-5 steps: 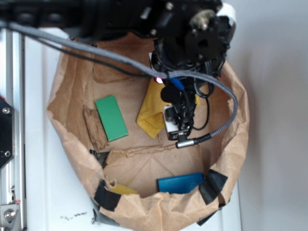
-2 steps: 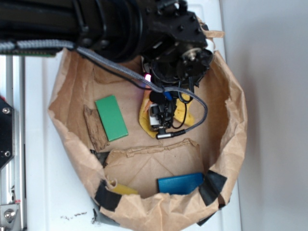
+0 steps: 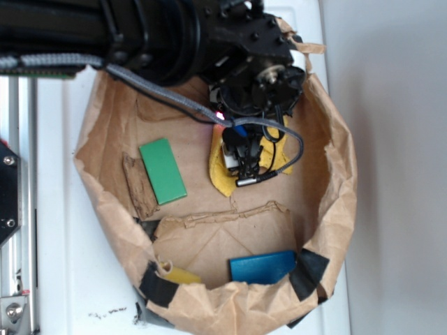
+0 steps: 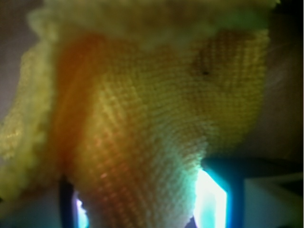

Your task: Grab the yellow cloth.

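Setting: we see a crumpled brown paper bag (image 3: 335, 181) folded open like a shallow basin on a white worktop (image 3: 56, 279), black tape patches on its near rim.
Arm: we note the black arm (image 3: 126, 35) entering from the upper left, its wrist hanging over the upper middle of the bag with a grey cable (image 3: 160, 94) looping around it.
Hand: we place the hand (image 3: 241, 167) low over the bag floor, right on top of the yellow cloth (image 3: 222, 174). From the exterior view the fingers are hidden under the wrist housing, so we cannot tell from there how they stand.
Wrist view: we see yellow cloth (image 4: 142, 123) filling nearly the whole frame, terry weave blurred and very close, bunched in a hanging fold. The fingertips are visible at the bottom left and right, on either side of the cloth; we cannot tell whether the hand is spread or pinching the fabric.
Yellow cloth: we log it in the upper middle of the bag, mostly covered by the hand, a yellow edge showing on the left and lower side.
Green block (image 3: 162, 171): flat on the bag floor, left of the cloth, apart from it.
Blue block (image 3: 262, 266): against the near wall.
Small yellow block (image 3: 180, 276): by the near-left tape patch.
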